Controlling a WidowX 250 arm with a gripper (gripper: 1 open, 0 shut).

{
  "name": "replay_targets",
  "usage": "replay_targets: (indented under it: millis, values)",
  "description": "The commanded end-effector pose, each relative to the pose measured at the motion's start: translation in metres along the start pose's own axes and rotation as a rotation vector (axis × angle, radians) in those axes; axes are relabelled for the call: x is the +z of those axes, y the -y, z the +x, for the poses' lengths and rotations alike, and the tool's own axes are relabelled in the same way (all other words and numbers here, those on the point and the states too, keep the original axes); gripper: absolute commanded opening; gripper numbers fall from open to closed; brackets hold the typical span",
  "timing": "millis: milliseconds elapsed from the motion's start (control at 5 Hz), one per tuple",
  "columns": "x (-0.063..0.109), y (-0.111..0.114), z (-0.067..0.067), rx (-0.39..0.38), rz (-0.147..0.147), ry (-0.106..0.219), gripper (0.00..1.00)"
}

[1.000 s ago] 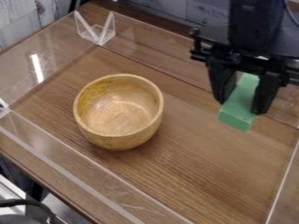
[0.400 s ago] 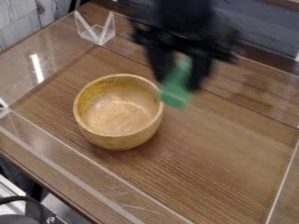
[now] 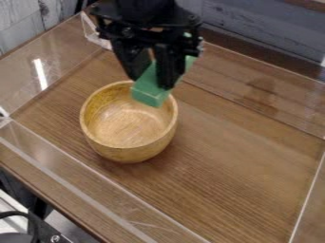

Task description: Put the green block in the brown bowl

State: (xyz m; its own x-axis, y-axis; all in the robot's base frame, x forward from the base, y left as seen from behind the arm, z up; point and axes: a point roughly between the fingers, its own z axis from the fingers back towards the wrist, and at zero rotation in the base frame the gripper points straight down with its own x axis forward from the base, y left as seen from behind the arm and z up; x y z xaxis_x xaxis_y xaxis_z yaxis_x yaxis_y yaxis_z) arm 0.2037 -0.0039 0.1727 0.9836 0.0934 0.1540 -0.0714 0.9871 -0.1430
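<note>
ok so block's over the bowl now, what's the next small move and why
Probably lower a little, then open. The gripper holds the green block tilted above the brown bowl, its lower end over the far rim, so easing toward the bowl's middle first looks safer.

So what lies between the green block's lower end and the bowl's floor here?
Nothing: in the camera view the green block, held in the end effector, hangs over the empty brown bowl.

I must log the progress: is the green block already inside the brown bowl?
Not yet. The green block hangs in the gripper above the brown bowl, whose inside is empty.
</note>
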Motion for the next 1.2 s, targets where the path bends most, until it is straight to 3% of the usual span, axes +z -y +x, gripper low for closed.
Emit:
replay_targets:
  millis: [0, 600, 1000]
  values:
    - [0.001, -0.006, 0.003, 0.005, 0.009, 0.029, 0.0]
    - [-0.023, -0.02, 0.001, 0.044, 0.044, -0.003, 0.0]
    - [-0.035, -0.026, 0.002, 0.069, 0.05, -0.008, 0.0]
